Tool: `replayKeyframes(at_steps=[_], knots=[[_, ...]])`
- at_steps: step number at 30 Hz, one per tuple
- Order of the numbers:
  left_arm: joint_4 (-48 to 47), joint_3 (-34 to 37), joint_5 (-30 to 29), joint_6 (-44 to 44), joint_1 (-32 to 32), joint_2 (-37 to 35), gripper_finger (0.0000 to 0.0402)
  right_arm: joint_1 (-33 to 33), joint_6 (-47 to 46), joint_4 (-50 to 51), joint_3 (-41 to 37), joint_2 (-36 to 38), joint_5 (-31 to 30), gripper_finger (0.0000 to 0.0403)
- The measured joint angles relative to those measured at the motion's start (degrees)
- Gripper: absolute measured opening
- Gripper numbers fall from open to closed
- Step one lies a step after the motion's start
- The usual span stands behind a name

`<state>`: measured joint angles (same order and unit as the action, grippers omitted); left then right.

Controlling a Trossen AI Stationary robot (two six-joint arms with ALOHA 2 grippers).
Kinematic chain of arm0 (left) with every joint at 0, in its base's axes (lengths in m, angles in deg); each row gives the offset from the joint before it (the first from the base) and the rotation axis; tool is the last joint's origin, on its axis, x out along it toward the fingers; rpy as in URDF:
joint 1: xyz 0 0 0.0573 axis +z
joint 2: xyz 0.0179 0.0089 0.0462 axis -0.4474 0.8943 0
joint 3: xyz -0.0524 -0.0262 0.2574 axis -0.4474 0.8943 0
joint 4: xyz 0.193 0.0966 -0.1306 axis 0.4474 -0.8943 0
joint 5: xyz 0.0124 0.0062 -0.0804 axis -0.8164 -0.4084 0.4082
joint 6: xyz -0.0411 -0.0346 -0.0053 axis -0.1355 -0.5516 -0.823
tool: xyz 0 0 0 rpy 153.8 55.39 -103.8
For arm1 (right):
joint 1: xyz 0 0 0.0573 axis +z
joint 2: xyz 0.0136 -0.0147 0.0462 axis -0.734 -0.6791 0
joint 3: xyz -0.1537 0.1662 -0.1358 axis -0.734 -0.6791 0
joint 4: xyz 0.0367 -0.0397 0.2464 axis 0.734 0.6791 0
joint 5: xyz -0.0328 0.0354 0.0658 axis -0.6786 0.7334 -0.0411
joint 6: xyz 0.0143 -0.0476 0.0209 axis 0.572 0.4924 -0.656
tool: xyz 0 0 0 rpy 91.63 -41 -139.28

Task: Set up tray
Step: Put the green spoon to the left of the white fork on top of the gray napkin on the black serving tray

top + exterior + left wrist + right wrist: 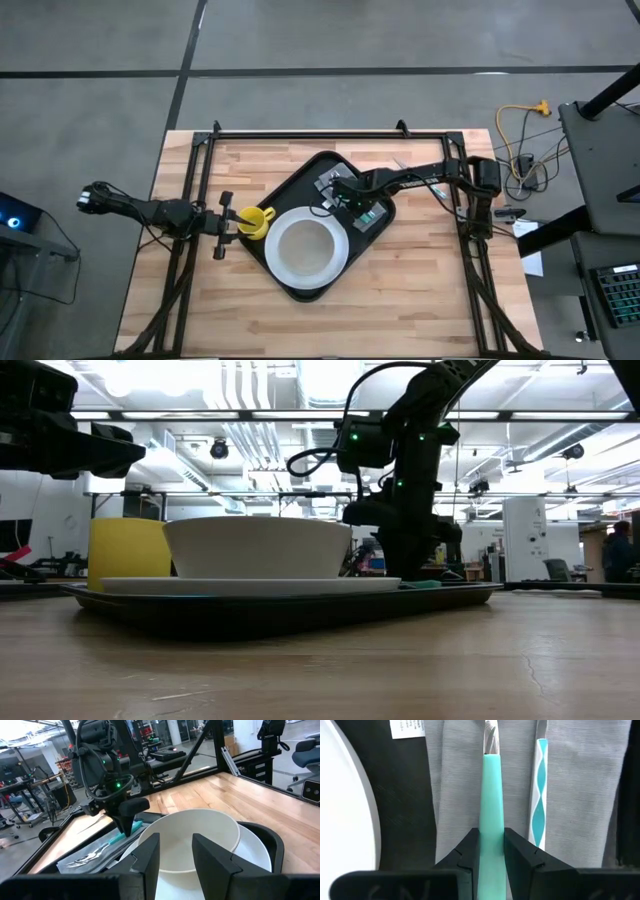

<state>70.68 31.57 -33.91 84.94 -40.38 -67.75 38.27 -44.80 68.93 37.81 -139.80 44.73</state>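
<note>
High view, L to R: left gripper (232, 222) sits at the tray's (300, 185) left edge, fingers above a yellow cup (256, 222); left wrist view shows the fingers (148, 855) apart w/ a clear gap, nothing pinched between them. Black tray lies angled mid-table on the wood table (420, 290). On it: yellow cup at the left end, then a white plate (338, 262) w/ a white bowl (303, 246) sitting on it. Just beside the plate, toward the right end, a grey napkin (585, 785) lies flat on the tray. Right gripper (352, 198) is down over the napkin; right wrist view shows its fingers (470, 851) closed on the teal handle of a utensil (491, 805) lying on the napkin. A 2nd utensil w/ teal-and-white patterned handle (539, 790) lies alongside, apart from the 1st. Low view: right arm comes down behind the bowl.
</note>
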Motion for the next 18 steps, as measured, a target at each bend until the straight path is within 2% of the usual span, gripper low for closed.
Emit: replayKeyframes(at_steps=[11, 18], knots=[[0.0, 0.0, 0.0, 0.0, 0.0, 0.0, 0.0101, 0.2, 0.8, -0.4, 0.0, 0.0, 0.2, 0.0058], [0.0, 0.0, 0.0, 0.0, 0.0, 0.0, 0.0101, 0.2, 1.3, -0.5, 0.0, 0.0, 0.2, 0.0102]])
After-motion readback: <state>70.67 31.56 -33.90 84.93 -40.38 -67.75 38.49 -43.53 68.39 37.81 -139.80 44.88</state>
